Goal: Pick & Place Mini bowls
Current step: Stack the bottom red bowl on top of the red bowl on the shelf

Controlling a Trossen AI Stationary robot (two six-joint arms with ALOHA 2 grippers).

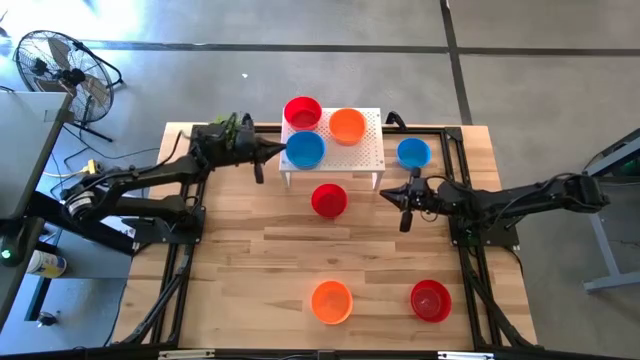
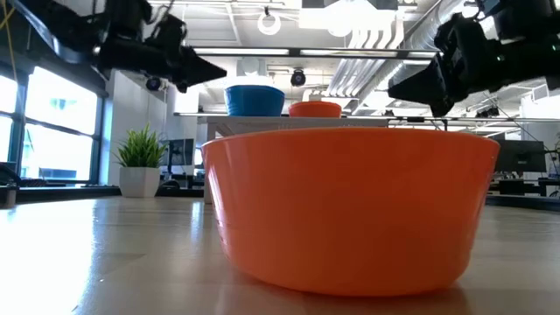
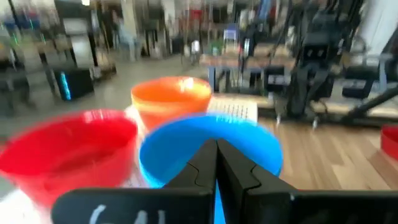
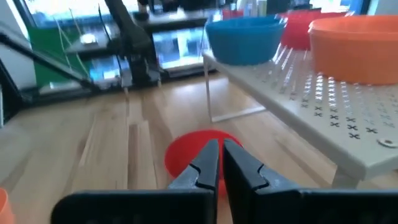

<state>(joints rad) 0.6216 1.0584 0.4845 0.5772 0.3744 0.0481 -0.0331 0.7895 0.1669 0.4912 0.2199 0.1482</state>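
Wooden table [image 1: 250, 260]; mini bowls [image 1: 331, 301] sit upright (mouths up).

You had a wood table [image 1: 250, 270] carrying a white stand [image 1: 370, 150] at the far edge. Directly on the wood sat a red bowl [image 1: 328, 200] just in front of the stand, a blue bowl [image 1: 413, 152] beside the stand's right end, and near the front edge an orange bowl [image 1: 331, 301] and another red one [image 1: 430, 300].
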